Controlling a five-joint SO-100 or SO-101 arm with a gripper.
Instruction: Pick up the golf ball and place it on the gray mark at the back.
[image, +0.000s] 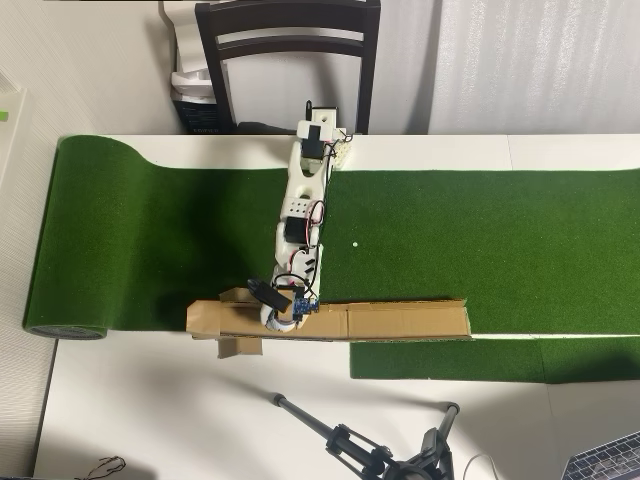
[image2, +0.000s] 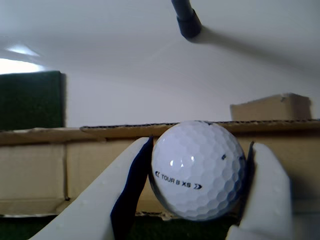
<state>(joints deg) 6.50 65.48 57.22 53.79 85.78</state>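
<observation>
In the wrist view the golf ball (image2: 198, 170), white, dimpled and printed "TOUR B XS", sits between my two white fingers (image2: 100, 200). My gripper (image2: 200, 146) is shut on it, with dark pads pressing both sides. From overhead, my white arm reaches from the far table edge down to the tan cardboard strip (image: 400, 320), and my gripper (image: 277, 314) hovers over the strip's left part. There the ball is mostly covered by the gripper. The gray mark is hidden in both views.
A green turf mat (image: 480, 240) covers the table, rolled up at its left end, with a tiny white dot (image: 355, 243) on it. A black tripod (image: 350, 440) lies on the white table near the cardboard. A dark chair (image: 290, 50) stands behind the arm.
</observation>
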